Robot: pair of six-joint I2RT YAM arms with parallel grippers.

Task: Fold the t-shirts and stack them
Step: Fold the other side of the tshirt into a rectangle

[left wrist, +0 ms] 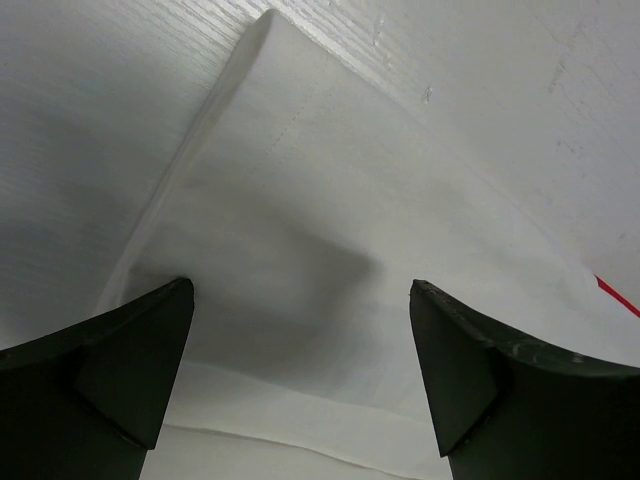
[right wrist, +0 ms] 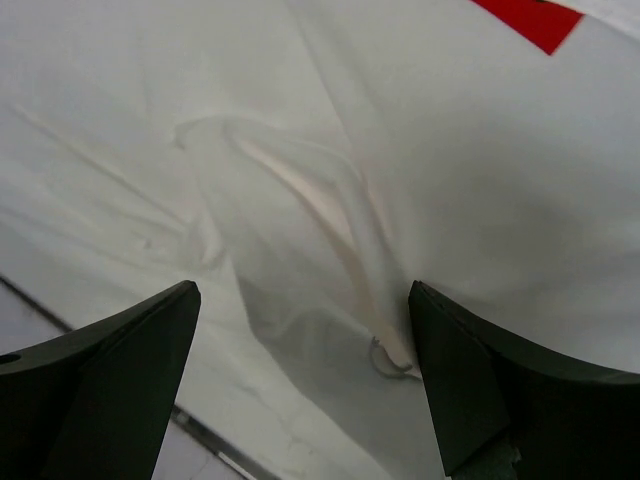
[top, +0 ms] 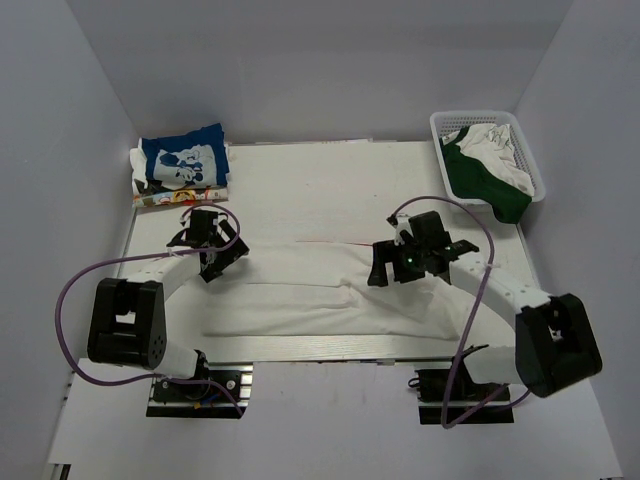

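A large white t-shirt (top: 330, 295) lies spread across the table's near half, its red logo showing only as a thin line. My left gripper (top: 212, 262) is open just above the shirt's left end; the left wrist view shows a folded corner of white cloth (left wrist: 290, 200) between the fingers (left wrist: 130, 350). My right gripper (top: 392, 272) is open over the shirt's right part; the right wrist view shows wrinkled white cloth (right wrist: 300, 230) and a corner of the red panel (right wrist: 530, 18). A folded blue t-shirt with white cartoon print (top: 185, 160) lies at the back left.
A white basket (top: 492, 150) at the back right holds green and white clothes. The blue shirt rests on other folded cloth (top: 170, 198). Grey walls close in the table on three sides. A metal rail (top: 330, 345) runs along the near edge.
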